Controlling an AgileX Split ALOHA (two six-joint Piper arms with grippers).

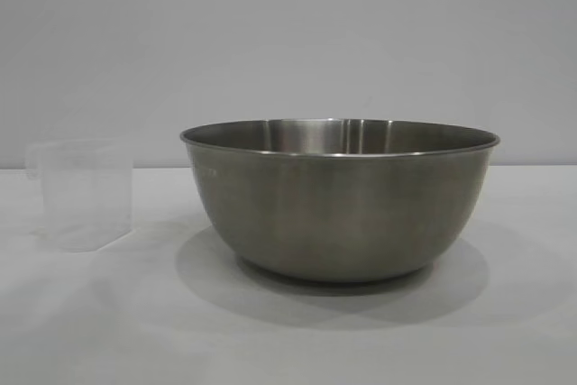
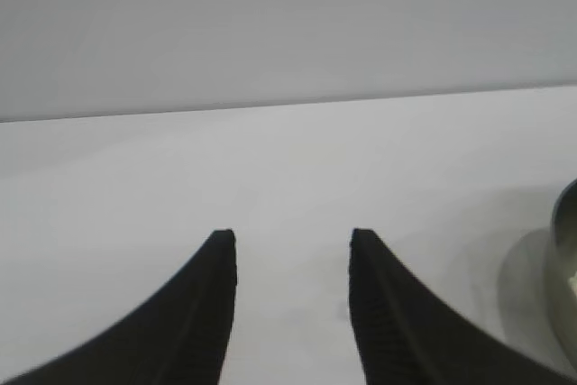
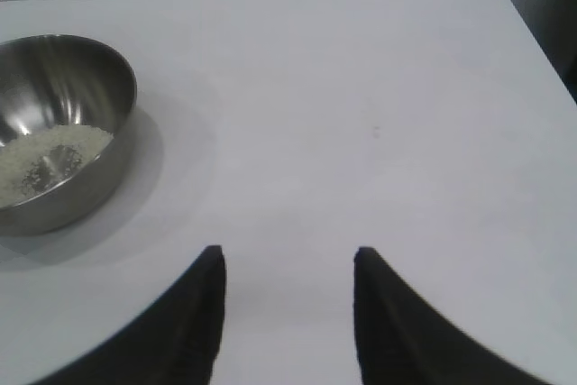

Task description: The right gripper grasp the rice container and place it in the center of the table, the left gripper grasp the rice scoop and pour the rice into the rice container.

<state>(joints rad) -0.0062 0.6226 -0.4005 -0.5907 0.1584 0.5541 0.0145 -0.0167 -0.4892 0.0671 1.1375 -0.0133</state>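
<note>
The rice container stands upright on the counter, filling the centre and right of the exterior view. The rice scoop stands upright at the left of that frame, apart from the bowl, with a strip of bare counter between them; it looks empty, though its clear wall makes that hard to confirm. In the right wrist view the rice lies as a pale layer in the bottom of the bowl, at the left of that picture. Judged from this, the pour seems done and both things are set down.

Neither arm shows in the exterior view. The left hand has its fingers spread with only bare counter between them, pinching nothing; a sliver of the bowl's wall sits at the right edge of its frame. The right hand is likewise spread over bare counter and holds nothing.

The risks from here are modest. The scoop is light and could be tipped or sent skidding if an arm swept low past it. The bowl sits near the left hand's line of sight, so a careless swing could knock its rim and jolt grains out. Whether any rice was spilled on the counter cannot be told; none shows.
</note>
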